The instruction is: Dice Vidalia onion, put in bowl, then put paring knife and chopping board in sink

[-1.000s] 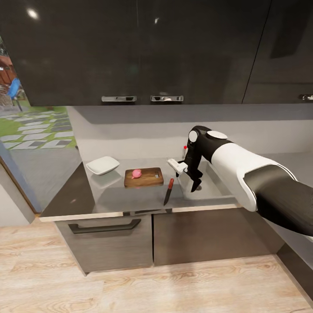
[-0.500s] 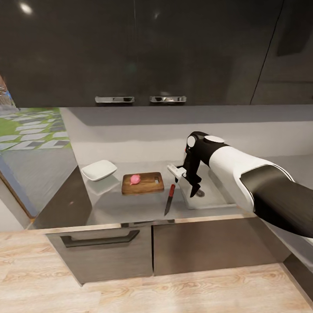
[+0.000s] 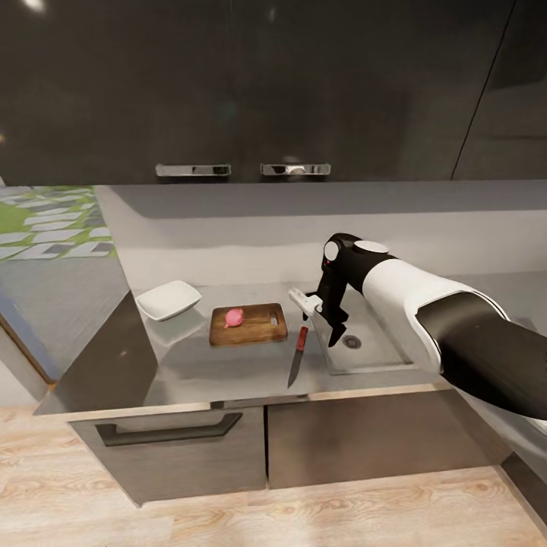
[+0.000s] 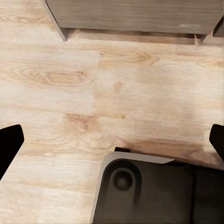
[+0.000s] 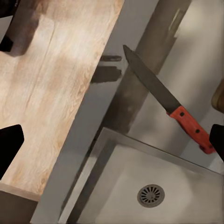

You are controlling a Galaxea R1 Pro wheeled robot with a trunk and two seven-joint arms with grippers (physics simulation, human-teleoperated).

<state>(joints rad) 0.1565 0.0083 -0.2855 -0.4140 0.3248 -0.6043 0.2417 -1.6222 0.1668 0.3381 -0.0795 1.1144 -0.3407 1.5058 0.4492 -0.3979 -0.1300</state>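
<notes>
Hovering wide-jawed over the sink, the right gripper is hanging just beside the knife on the bench.

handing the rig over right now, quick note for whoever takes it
Right gripper: open, holding nothing, above the sink edge near the paring knife.
Left gripper: jaws open, pointing at the wooden floor.
Vidalia onion sits whole on the chopping board; the knife lies on the countertop between board and sink; bowl sits left of the board.
Done: onion out of sink.
Left: dice, fill bowl, knife and board into sink.
</notes>
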